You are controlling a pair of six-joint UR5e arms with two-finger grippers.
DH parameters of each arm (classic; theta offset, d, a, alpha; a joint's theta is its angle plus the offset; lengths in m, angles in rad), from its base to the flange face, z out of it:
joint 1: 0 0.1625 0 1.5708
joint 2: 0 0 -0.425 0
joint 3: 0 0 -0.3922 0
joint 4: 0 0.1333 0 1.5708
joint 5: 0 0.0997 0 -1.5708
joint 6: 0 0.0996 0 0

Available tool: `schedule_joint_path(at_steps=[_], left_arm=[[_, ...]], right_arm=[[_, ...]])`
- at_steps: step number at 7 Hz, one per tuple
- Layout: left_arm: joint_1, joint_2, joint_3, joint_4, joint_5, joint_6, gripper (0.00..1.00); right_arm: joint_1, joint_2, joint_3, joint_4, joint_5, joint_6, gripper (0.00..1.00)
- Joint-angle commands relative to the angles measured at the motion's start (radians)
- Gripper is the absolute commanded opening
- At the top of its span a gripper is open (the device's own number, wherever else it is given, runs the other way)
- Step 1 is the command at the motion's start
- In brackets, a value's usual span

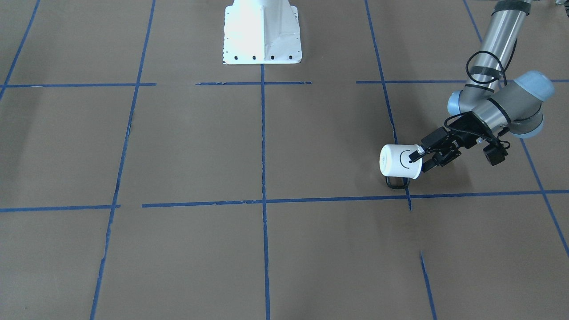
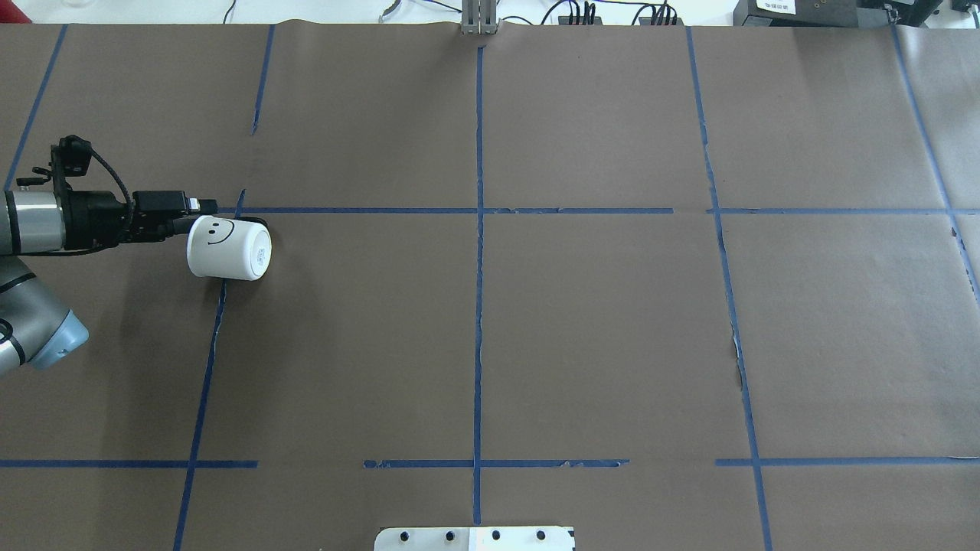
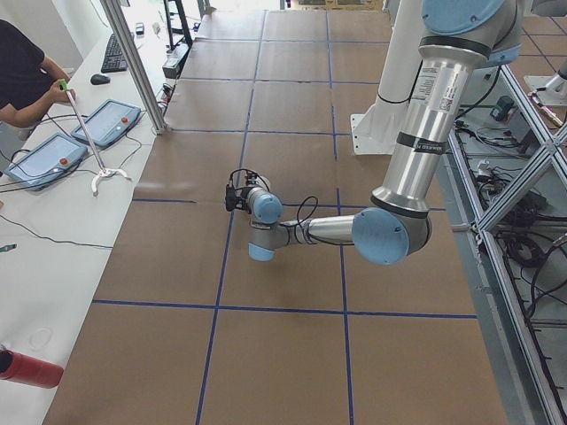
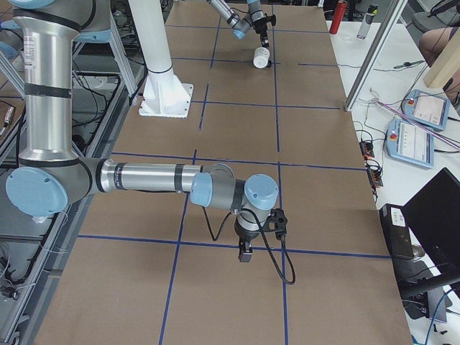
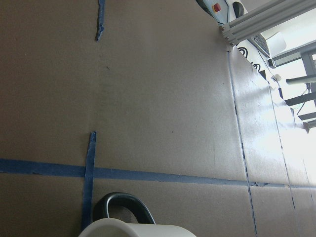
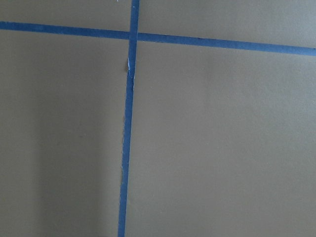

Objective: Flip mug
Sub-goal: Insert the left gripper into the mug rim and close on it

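**Mug's lying on its side, left pincer's open at the rim**

The brown paper-covered table (image 2: 597, 337) is filling pretty much every view, with blue tape lines (image 2: 478, 306) cutting it into squares. The white base plate (image 1: 262, 33) is sitting well behind both pincers. The left arm (image 1: 500, 40) is reaching down low and outward. The right arm (image 4: 144, 176) is bending down over its own end of the table, well apart from the left pincer.

The mug (image 1: 395, 161) is lying sideways right at the tips of the left pincer (image 1: 420, 161). Its mouth is facing the pincer and its flat bottom is pointing straight away from it. The pincer is open at the mug's rim, with one finger (image 1: 415, 155) lying along the outside wall right by the smiley face (image 2: 217, 232). The black handle (image 1: 397, 183) is sticking out sideways from the pincer's line, on the side away from the base plate, down near the paper. I can't tell if the mug is resting on the paper or hanging just above it.

The right pincer (image 4: 244, 253) is pointing down at the paper near a tape crossing. Only the side camera is catching it, so I can't tell if it's released or clenched.
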Motion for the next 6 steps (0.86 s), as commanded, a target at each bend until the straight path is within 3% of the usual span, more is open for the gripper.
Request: schedule_joint_path(at_steps=[1,3,5,6], left_arm=[[0.015,-0.005,0.004,-0.001,-0.002,0.000,0.91],[0.027,-0.005,0.004,-0.005,-0.002,0.000,0.90],[0.043,-0.005,0.004,-0.008,-0.003,-0.002,0.64],[0.046,-0.005,0.004,-0.027,-0.003,-0.035,0.43]], right_arm=[[0.000,0.000,0.000,0.000,0.000,0.000,1.00],[0.000,0.000,0.000,0.000,0.000,0.000,1.00],[0.000,0.000,0.000,0.000,0.000,0.000,1.00],[0.000,0.000,0.000,0.000,0.000,0.000,1.00]])
